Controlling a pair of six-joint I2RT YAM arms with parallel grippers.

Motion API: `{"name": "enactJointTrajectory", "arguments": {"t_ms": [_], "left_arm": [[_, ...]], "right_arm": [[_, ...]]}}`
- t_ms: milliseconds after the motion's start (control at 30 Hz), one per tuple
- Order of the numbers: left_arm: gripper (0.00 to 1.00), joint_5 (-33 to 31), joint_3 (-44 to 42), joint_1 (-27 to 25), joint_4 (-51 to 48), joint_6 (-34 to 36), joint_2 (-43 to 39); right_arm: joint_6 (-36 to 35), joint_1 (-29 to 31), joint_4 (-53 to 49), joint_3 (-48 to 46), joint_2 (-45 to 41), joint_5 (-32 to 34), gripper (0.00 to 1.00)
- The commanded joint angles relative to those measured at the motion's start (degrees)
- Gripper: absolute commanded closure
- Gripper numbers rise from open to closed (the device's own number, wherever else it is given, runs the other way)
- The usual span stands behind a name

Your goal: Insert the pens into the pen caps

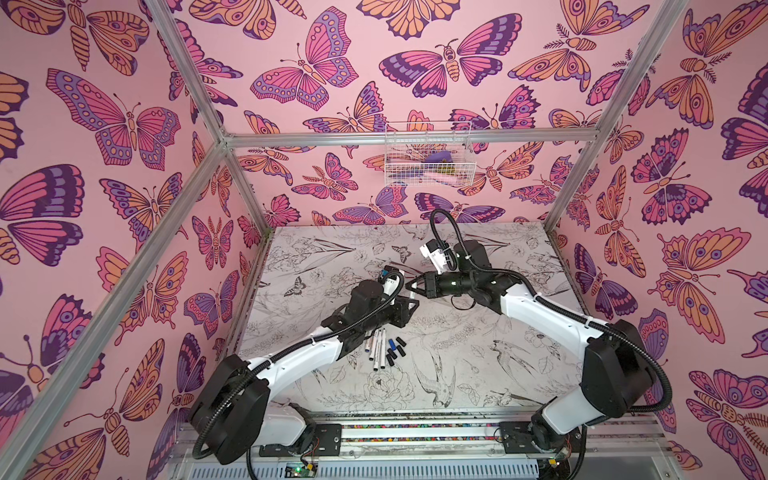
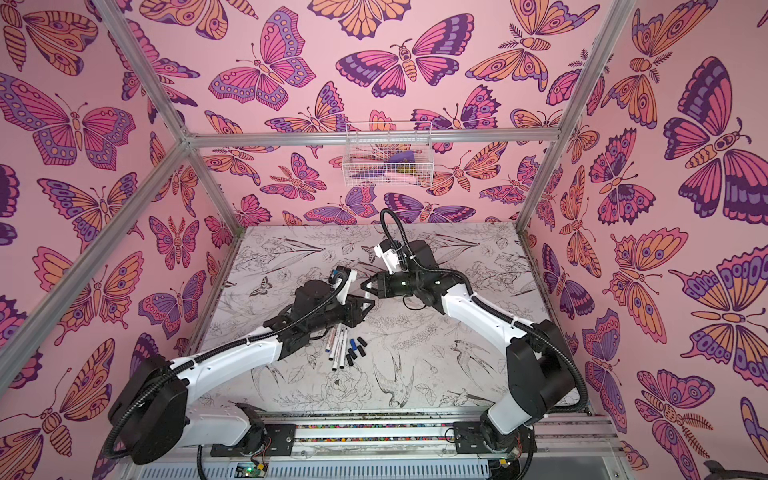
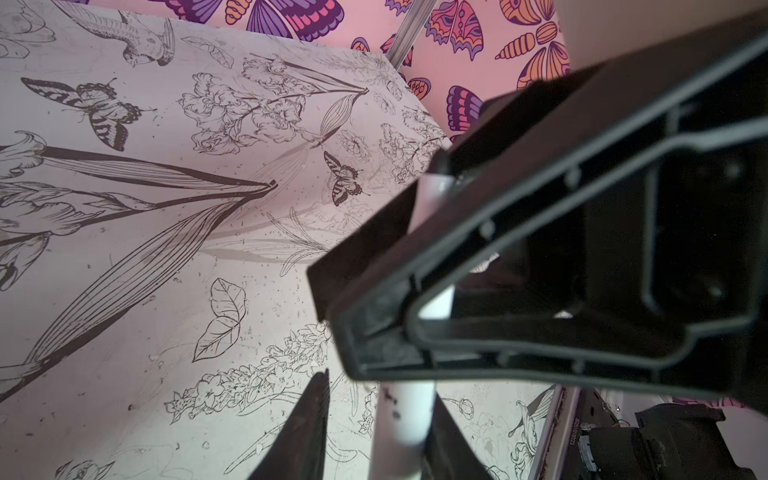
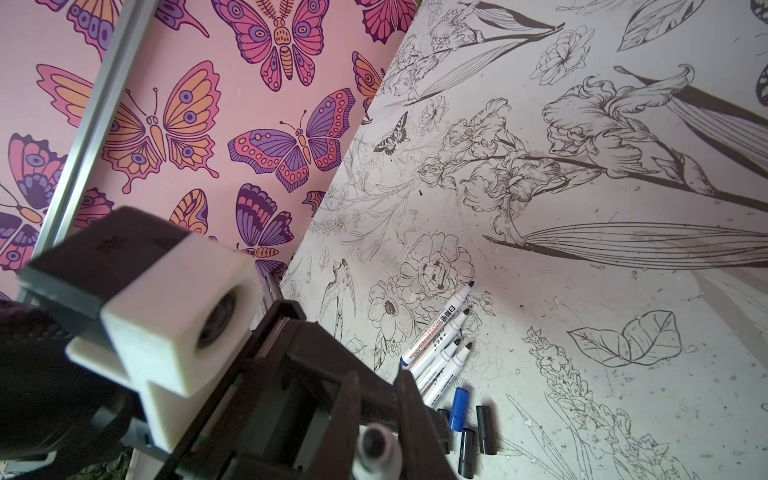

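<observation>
White-barrelled, one pen [image 3: 405, 419] is clamped in the right claw [image 1: 409, 286] and runs between the left claw's [image 3: 380, 399] slightly parted jaws. Toward the surface's [image 1: 498, 374] front edge, four pens [image 4: 440, 347] lie uncapped beside loose pen caps [image 4: 484, 428]; nothing looks finished.

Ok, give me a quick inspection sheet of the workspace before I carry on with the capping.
Surface: floral-print table, lightly speckled.
Job's things: held pen bridges both grippers in mid-air; four uncapped loose pens lie side by side; blue cap and black caps beside them.
Clutter: nothing seen.
Grippers: right gripper shut on held pen; left gripper open around it.
Cables: black conduits run along both arms, off the loose pens.
Surroundings: butterfly walls, aluminium frame, wire basket on the back wall.
</observation>
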Motion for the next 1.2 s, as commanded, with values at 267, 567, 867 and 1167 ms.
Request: {"name": "enactJointTrajectory", "arguments": {"t_ms": [267, 567, 867, 1167], "left_arm": [[0.66, 1.21, 2.26, 0.06, 1.24, -1.26, 2.03], [0.64, 1.9, 2.09, 0.11, 0.99, -1.34, 1.46], [0.63, 2.0, 2.43, 0.09, 1.0, -1.61, 1.12], [0.71, 3.43, 3.05, 0.08, 1.0, -1.91, 2.7]], "right_arm": [[-3.48, 0.4, -3.55, -0.39, -2.2, -0.7, 0.98], [-4.04, 0.4, -4.63, -0.66, -2.56, 0.56, 0.99], [-6.16, 0.34, -7.4, -0.46, -2.81, 4.22, 0.99], [-5.76, 0.35, -6.82, -0.57, -3.67, 3.69, 0.99]]}}
